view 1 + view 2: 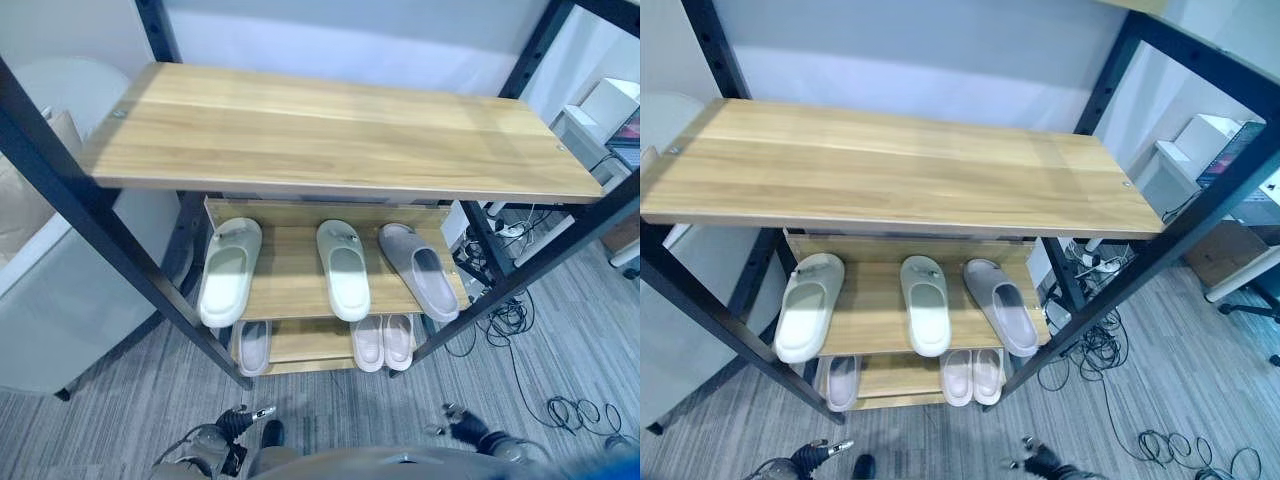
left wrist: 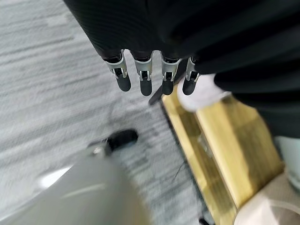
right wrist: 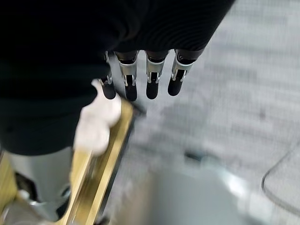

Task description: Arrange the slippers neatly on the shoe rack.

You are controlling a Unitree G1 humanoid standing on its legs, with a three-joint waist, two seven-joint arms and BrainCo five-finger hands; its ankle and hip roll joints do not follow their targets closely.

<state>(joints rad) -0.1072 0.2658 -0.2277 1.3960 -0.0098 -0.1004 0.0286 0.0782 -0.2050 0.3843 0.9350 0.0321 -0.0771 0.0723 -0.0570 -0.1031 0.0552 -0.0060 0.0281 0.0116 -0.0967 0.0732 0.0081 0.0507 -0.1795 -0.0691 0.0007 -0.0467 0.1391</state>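
Standing in front of the robot is a shoe rack (image 1: 345, 135) with a black frame and wooden shelves, its broad top shelf bare. On the middle shelf (image 1: 290, 270) lie three slippers with toes pointing away from the robot: a pale green slipper (image 1: 229, 270) at the left, a second pale green slipper (image 1: 343, 268) near the middle, and a grey slipper (image 1: 419, 269) just right of it, angled so its heel end points to the near right corner. The two at the right lie close together at their toes; the left one lies well apart from them. On the bottom shelf (image 1: 300, 342) a single pinkish slipper (image 1: 251, 346) lies at the left, and a pair of pinkish slippers (image 1: 383, 340) lie side by side at the right — touching or nearly so.

Both hands hang low over the grey carpet (image 1: 560, 330), near the robot. The left hand (image 2: 145, 77) holds nothing, its fingers straight and relaxed. The right hand (image 3: 140, 79) is likewise empty, fingers straight — pointing down beside the rack's near edge.
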